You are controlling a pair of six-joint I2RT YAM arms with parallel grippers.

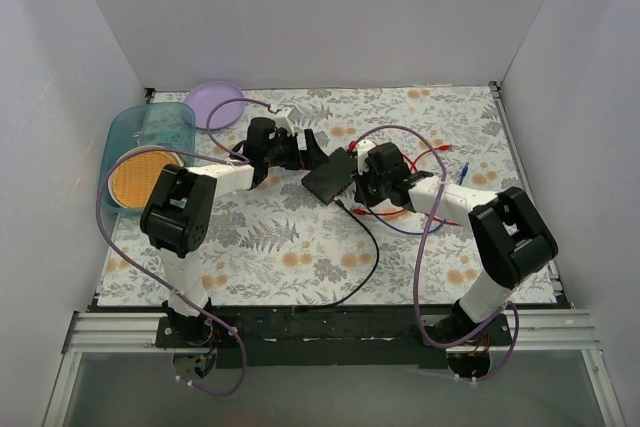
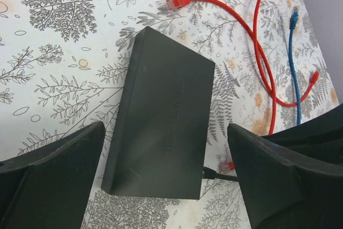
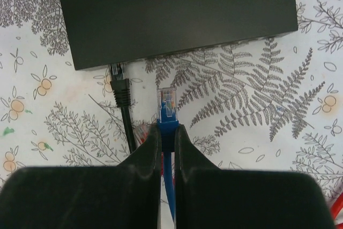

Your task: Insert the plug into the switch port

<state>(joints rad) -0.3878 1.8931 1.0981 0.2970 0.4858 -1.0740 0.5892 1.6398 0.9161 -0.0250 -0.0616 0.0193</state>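
The switch is a flat black box lying mid-table; it also shows in the left wrist view and the right wrist view. My left gripper is open, one finger on each side of the switch's near end, with gaps to both. My right gripper is shut on the blue cable's clear-tipped plug. The plug points at the switch's port side, a short gap away, just right of a black cable plugged into the switch. From above, the right gripper is at the switch's right edge.
Red cables and the blue cable's far end lie right of the switch. A red plug lies beside my right fingers. A purple plate and a teal bin holding an orange disc stand at the back left.
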